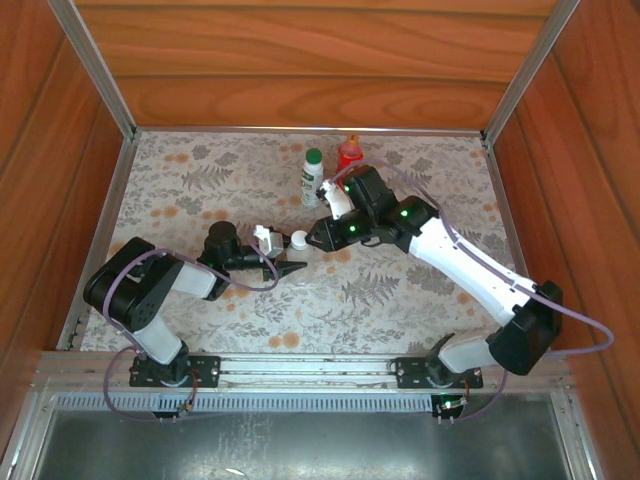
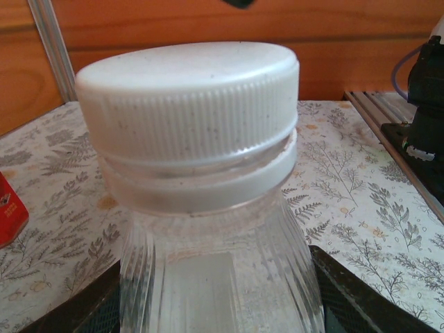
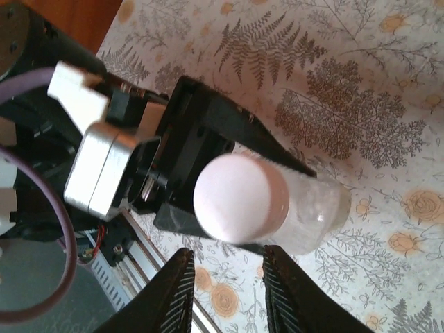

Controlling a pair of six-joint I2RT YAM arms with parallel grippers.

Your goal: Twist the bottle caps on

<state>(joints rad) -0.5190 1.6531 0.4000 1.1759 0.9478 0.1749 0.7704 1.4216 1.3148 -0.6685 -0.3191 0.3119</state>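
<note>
My left gripper is shut on the clear bottle, with its dark fingers pressed against both ribbed sides. A white cap sits on the bottle's neck, slightly tilted, with a gap showing at its right. My right gripper is open just short of the cap, with nothing between its fingers. At the back stand a white labelled bottle with a green cap and a red bottle with a golden-brown cap.
The floral table cover is walled by wood panels on three sides. An aluminium rail runs along the near edge by the arm bases. The right arm reaches across the right half of the table.
</note>
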